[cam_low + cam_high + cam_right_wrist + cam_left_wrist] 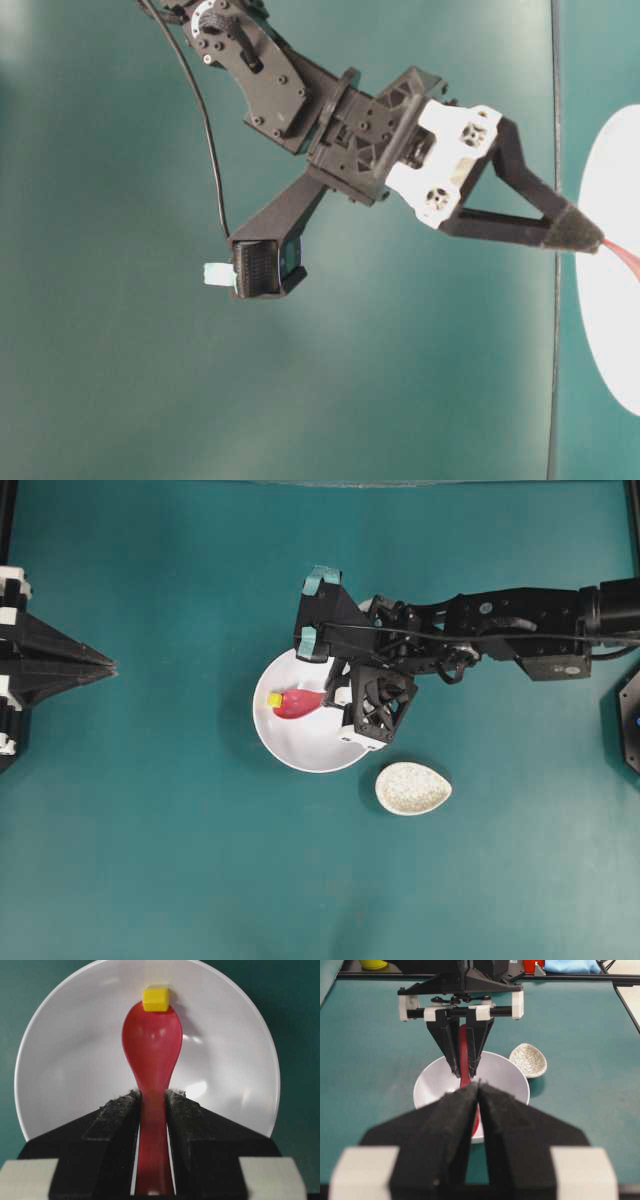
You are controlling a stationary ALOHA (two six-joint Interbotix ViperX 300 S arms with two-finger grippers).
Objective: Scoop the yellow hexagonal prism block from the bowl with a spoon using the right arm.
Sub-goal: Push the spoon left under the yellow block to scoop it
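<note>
Overhead: white bowl (300,750) holds red spoon (296,703) — yellow block (274,699) at its tip.

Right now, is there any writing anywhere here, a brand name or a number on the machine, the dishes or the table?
None can be read.
The white bowl, red spoon, yellow block and speckled dish are all plain.
The right arm shows only screws and cables, no legible label.
The coloured items beyond the table's far edge in the left wrist view are too blurred to tell.
</note>
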